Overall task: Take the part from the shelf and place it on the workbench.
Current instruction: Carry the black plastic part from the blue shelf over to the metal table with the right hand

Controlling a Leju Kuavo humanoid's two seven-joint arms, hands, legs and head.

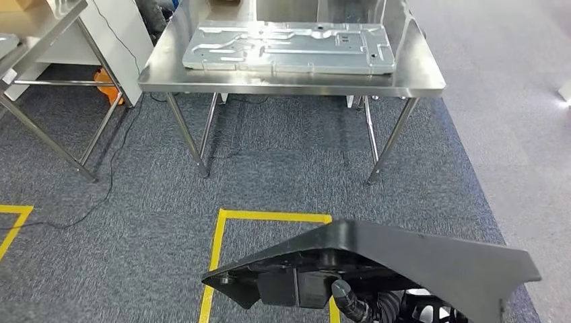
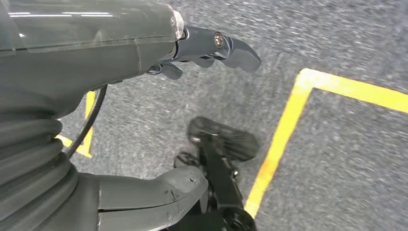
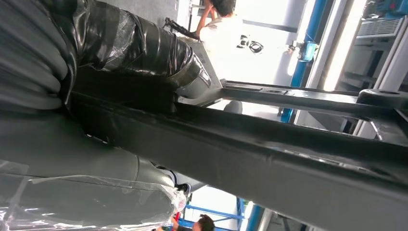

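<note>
The right robot hand grips the black part, already off the shelf, while the left robot hand hangs released; the bench ahead awaits it.

1 black part, 1 steel desk w/ 1 grey metal panel on it, 1 more steel frame at left, 2 people nearby.
</note>
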